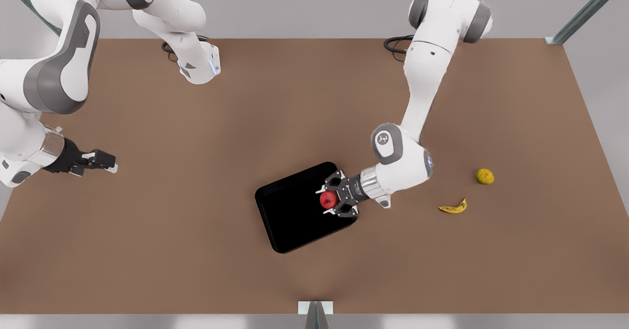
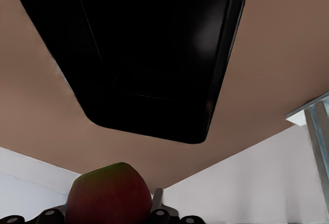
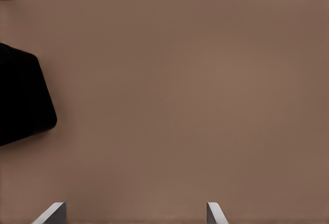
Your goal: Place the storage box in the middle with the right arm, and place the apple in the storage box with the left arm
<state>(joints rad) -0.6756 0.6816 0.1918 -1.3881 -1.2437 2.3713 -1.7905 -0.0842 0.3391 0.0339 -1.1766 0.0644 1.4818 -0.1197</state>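
So the storage box (image 1: 295, 211) is sitting roughly in the middle of the brown table (image 1: 196, 250), flat on it. It's rotated a bit rather than square to the table edges: in the front view its long axis is running roughly from left to right, rising slightly toward the front view's right. Glossy black, rounded corners, low walls; I'm not making out any label or writing on it.

The left tool (image 1: 330, 200) is reaching in from the front view's right and hanging over the box's right-hand edge, fingers clamped on the apple (image 1: 328, 199). From the left wrist view the apple (image 2: 109, 194) is sitting right between the fingers, red with a greenish patch on top, and the box (image 2: 154, 54) is lying below and ahead of it. Can't tell from these whether the apple is touching the box floor or hanging above it.

The right tool (image 1: 105, 161) is waiting way off at the front view's left, well apart from the box, with its white fingertips (image 3: 51, 213) spread wide in the right wrist view and nothing between them.

A banana (image 1: 453, 207) and a yellow-green round fruit (image 1: 484, 176) are lying on the table at the front view's right, near each other.
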